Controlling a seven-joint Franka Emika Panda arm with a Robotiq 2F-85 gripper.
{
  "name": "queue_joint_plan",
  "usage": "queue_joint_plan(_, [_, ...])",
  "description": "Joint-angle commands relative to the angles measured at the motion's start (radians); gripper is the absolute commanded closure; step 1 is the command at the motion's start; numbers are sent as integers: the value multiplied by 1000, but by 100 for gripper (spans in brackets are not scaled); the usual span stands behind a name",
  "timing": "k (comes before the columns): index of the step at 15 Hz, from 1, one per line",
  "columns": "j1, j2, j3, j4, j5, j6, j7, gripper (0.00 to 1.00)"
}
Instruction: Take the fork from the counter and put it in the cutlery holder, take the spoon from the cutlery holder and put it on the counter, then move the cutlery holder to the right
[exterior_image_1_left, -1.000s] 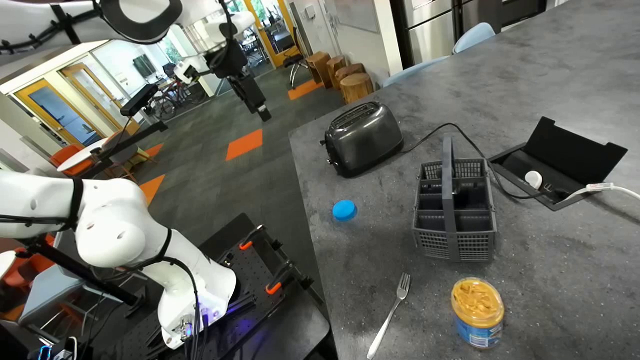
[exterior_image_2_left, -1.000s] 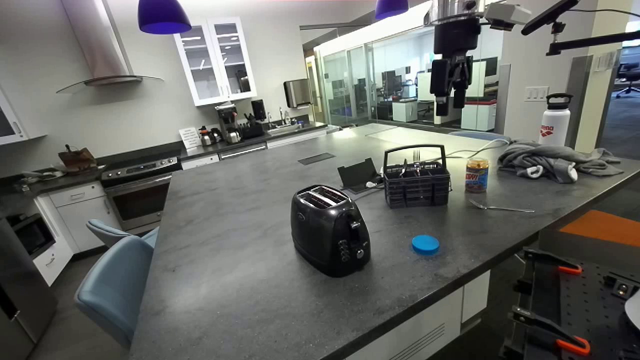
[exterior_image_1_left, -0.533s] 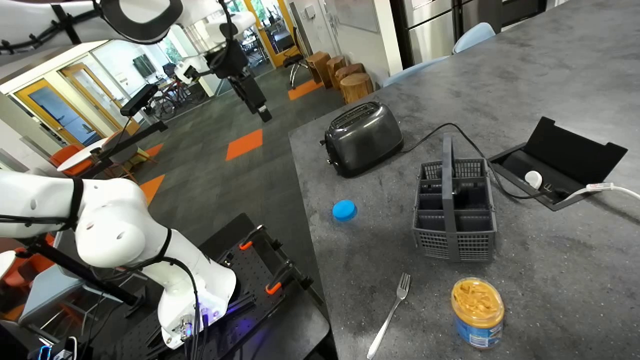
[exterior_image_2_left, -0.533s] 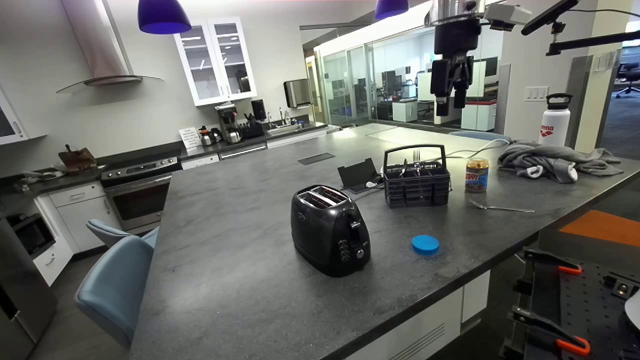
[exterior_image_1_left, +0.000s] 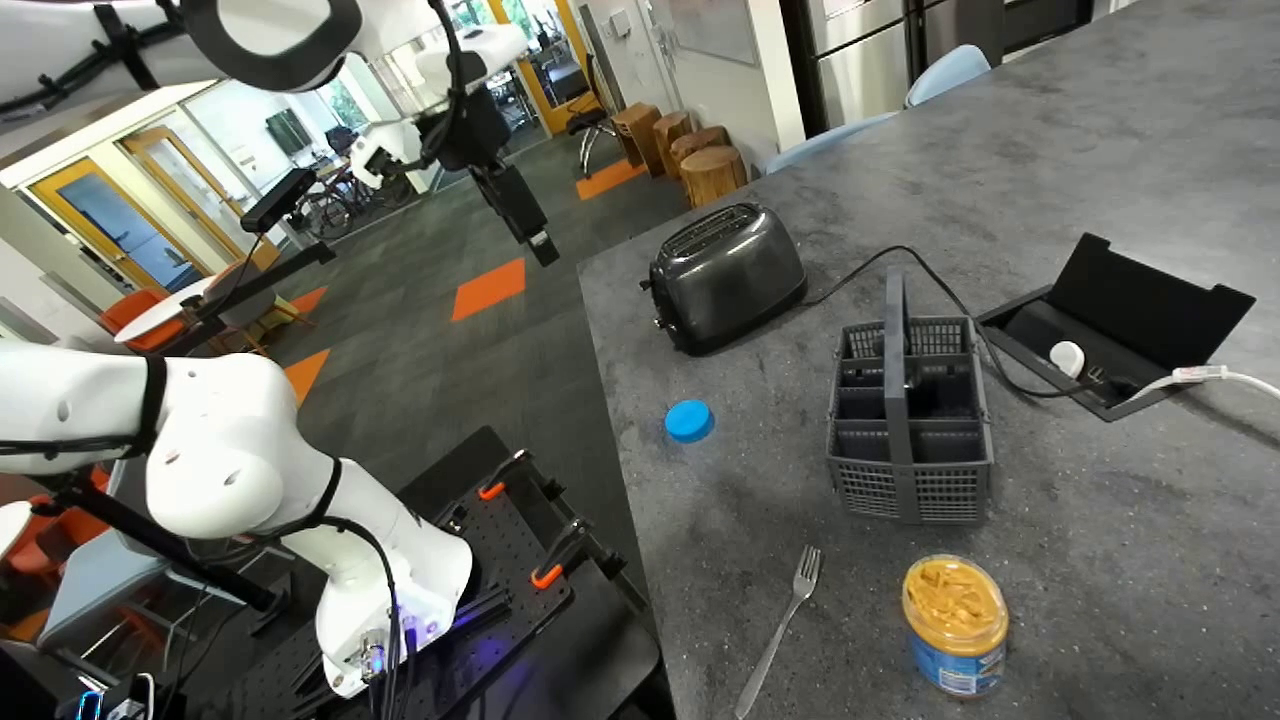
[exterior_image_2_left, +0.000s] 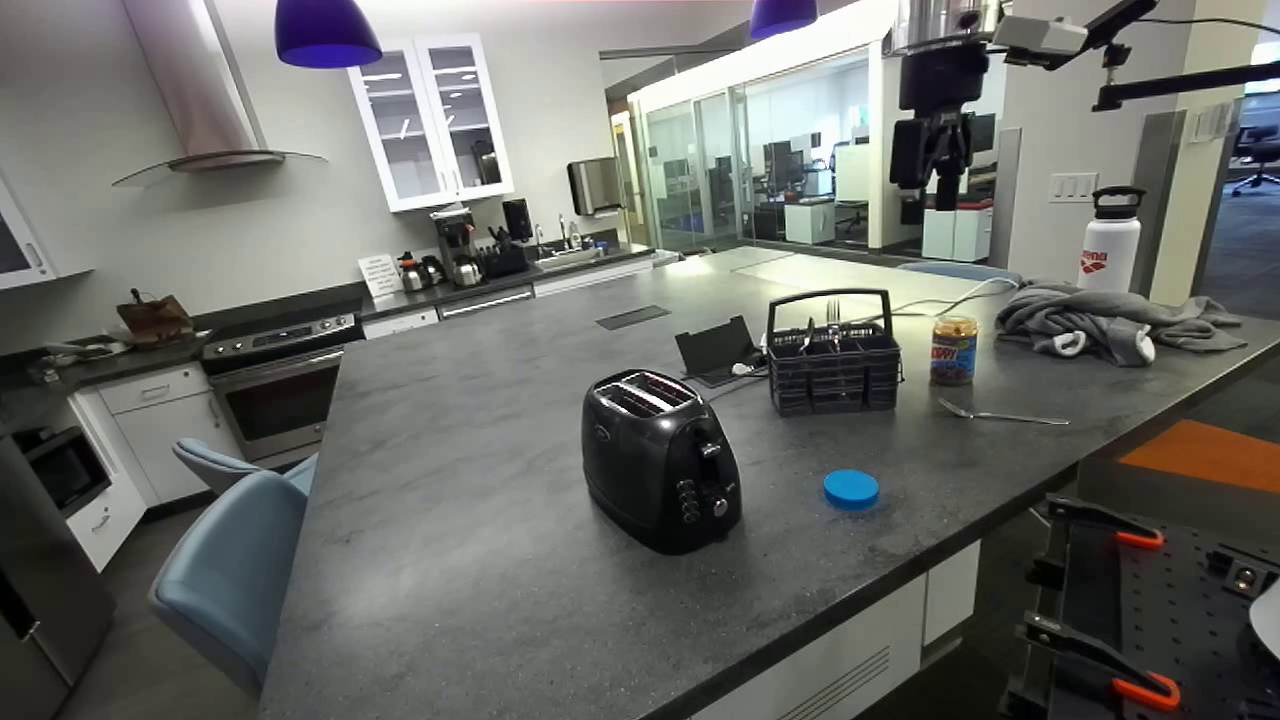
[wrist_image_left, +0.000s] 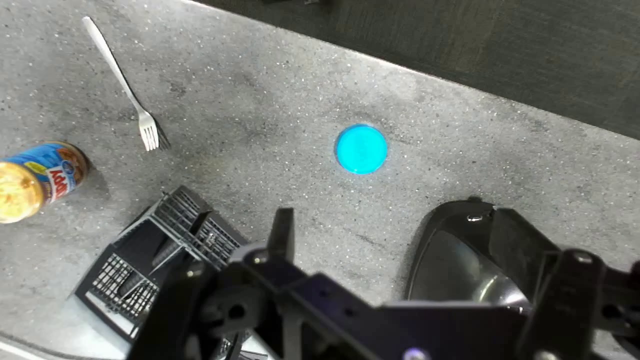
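Since the fork (wrist_image_left: 121, 82) lies flat on the counter (wrist_image_left: 250, 75) and the gripper (wrist_image_left: 397, 235) hangs well above, its fingers apart with nothing between them, the step in hand looks to be reaching the fork. In the wrist view the fork is toward ten o'clock from the gripper, its handle end pointing to eleven and its tines to five. A good approach travels high toward ten o'clock, then turns the wrist slightly so the fingers straddle the handle from two and eight, instead of the three and nine at which they stand. Mid-handle is likely the best grip: it should limit swinging and keep clear of the peanut butter jar (wrist_image_left: 45, 177), which stands near the tines at eight o'clock. Because the handle is thin, the fingertips probably need to come down almost to the counter, gently, before closing; pressing too hard could make the fork skid. Once lifted, it must go toward six o'clock in that view, to the cutlery holder (wrist_image_left: 175, 210), and be tilted upright; the holder's raised handle (exterior_image_2_left: 886, 312) and the utensils (exterior_image_2_left: 834, 325) standing inside could snag it.
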Motion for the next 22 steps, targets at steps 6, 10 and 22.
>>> queue_joint_plan(6, [-90,14,-277,-82,-99,171,-424,0])
queue_joint_plan(10, [-103,114,-400,-70,-120,223,-632,0])
queue_joint_plan(22, [-191,243,-379,-81,-174,325,-664,0])
